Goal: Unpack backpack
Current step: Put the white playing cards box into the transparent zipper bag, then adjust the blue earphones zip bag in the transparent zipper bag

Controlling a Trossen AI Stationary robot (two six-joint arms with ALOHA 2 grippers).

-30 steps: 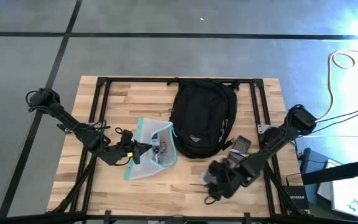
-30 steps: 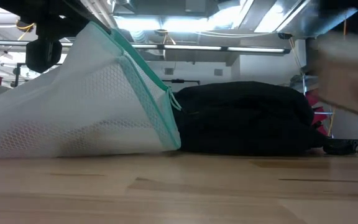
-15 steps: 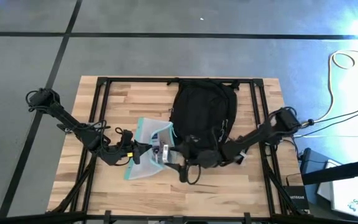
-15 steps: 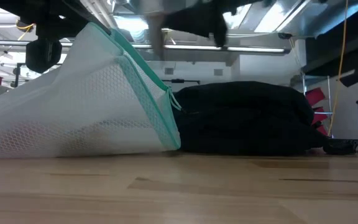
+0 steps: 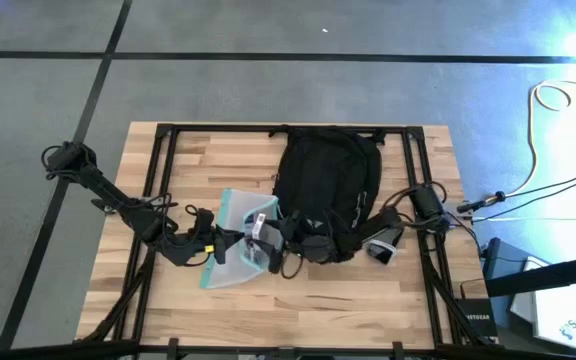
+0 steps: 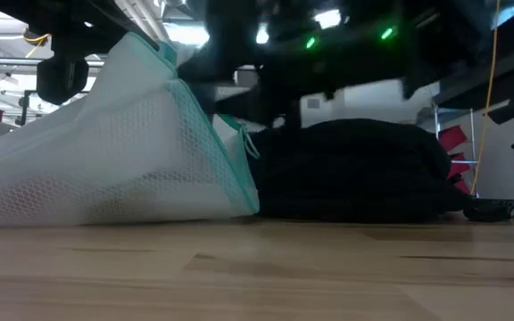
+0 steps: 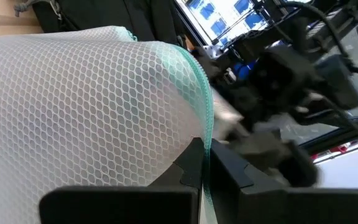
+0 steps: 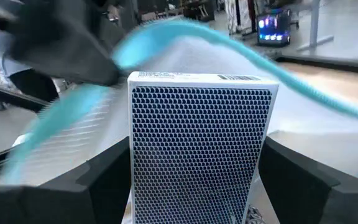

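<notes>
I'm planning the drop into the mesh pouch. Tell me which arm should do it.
Right. The right gripper is already shut on the patterned box and has it at the mesh pouch mouth. The left gripper is shut on the pouch's teal edge, holding it open.

Quick count of what's on the table: one black backpack [image 5: 326,175], one dark boxy item beside it, one clear mesh pouch [image 5: 230,255] with teal edging and a few small things inside, one small patterned box [image 8: 199,146] like a card deck, plus two robot arms, so two grippers total, left gripper [image 5: 214,246] and right gripper [image 5: 268,240].
</notes>
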